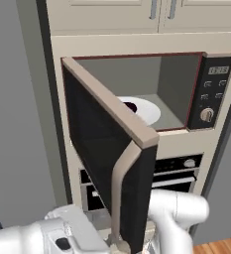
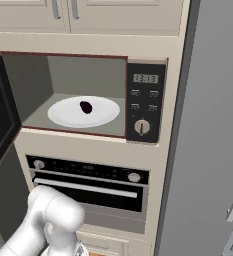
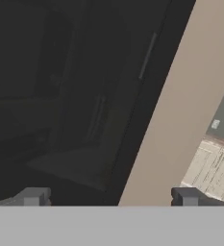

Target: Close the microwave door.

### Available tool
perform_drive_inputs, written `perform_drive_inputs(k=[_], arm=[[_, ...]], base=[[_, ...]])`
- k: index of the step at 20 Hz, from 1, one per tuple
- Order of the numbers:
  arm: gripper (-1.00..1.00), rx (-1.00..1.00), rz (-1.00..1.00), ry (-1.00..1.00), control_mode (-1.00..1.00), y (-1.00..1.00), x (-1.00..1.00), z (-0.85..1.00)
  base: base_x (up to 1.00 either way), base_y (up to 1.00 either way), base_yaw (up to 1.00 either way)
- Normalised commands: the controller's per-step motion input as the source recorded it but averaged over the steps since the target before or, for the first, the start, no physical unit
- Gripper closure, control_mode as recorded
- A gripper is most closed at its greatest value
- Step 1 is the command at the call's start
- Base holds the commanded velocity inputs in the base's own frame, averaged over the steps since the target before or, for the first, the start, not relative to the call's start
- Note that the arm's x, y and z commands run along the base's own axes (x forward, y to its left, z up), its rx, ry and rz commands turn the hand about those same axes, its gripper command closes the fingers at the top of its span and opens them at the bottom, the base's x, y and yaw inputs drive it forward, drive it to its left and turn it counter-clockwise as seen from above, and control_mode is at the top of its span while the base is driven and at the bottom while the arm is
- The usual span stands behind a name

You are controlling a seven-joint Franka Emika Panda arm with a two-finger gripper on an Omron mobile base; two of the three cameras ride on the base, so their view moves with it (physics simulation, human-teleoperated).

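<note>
Microwave door [image 1: 104, 149] swung wide, standing out from the microwave [image 2: 88, 95], hinged at its left edge, free edge with curved handle [image 1: 121, 191] toward the base. Gripper [image 3: 108, 198] close against the door's dark glass, fingertips [image 3: 32, 196] spread apart, clamped on nothing. Approach step apparently over; next, probably a steady push toward the cavity.

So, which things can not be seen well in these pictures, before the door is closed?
- The gripper: hand view, cut off by the bottom edge; open, but contact with the microwave door cannot be told.
- The door's handle: left base view, its lower end runs behind the arm.
- The dark item on the white plate: right base view, too small to name.
- The control panel button labels: too small to read.
</note>
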Motion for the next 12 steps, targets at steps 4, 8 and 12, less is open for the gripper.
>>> perform_drive_inputs(k=[4, 8, 12], arm=[[-1.00, 0.00, 0.14, -0.03, -1.00, -0.81, 0.03, 0.00], [-1.00, 0.00, 0.17, -0.02, -1.00, -0.90, 0.28, 0.00], [-1.00, 0.00, 0.15, 0.00, -1.00, -0.91, 0.39, 0.00]], base=[[0.00, 0.00, 0.00], [0.00, 0.00, 0.00], [0.00, 0.00, 0.00]])
